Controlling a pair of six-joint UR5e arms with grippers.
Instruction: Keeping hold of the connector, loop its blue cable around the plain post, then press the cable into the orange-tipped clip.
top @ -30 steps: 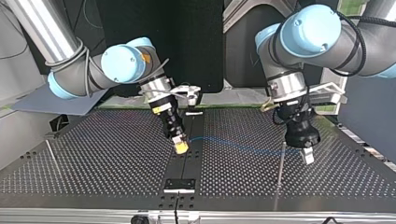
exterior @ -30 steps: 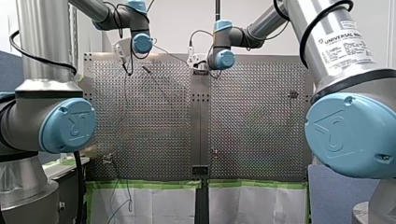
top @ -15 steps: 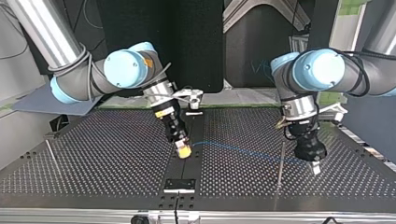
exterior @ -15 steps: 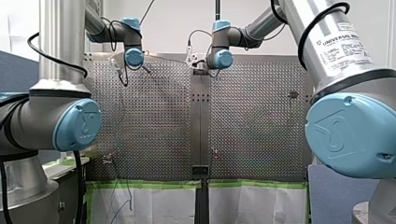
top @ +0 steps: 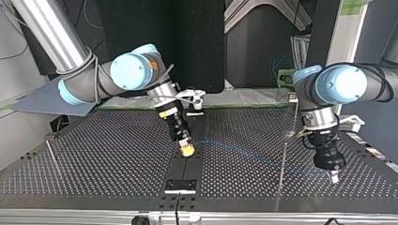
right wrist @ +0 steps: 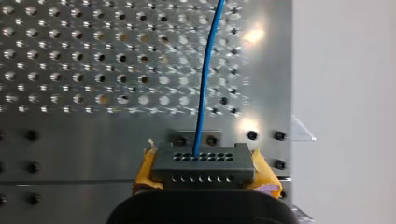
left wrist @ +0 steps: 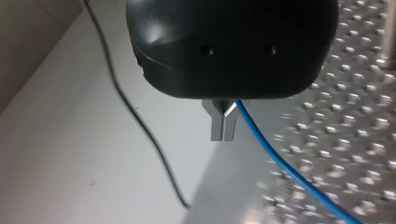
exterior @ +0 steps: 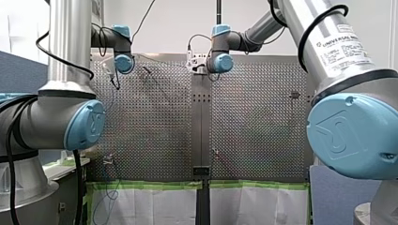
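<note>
In the right wrist view my right gripper point(right wrist: 204, 179), with yellow pads, is shut on a grey multi-hole connector point(right wrist: 203, 163). The blue cable point(right wrist: 205, 84) leaves one of its holes and runs ahead over the perforated plate. In the top view that gripper point(top: 187, 149) is at the middle strip. The cable point(top: 244, 152) stretches to the view's right, past a thin plain post point(top: 283, 159), to my left gripper point(top: 334, 177). In the left wrist view its metal fingers point(left wrist: 217, 123) are shut, and the cable point(left wrist: 280, 163) comes out beside them. I cannot make out the orange-tipped clip.
A second thin post point(top: 50, 154) stands at the top view's left. A black bracket point(top: 180, 185) sits on the middle strip near the front edge. My left gripper is close to the plate's edge point(left wrist: 219, 186), where a thin black wire point(left wrist: 135, 116) lies beyond it.
In the top view my left gripper has moved right and nearer, past the plain post, drawing the cable out. My right gripper shifted slightly, still holding the connector.
</note>
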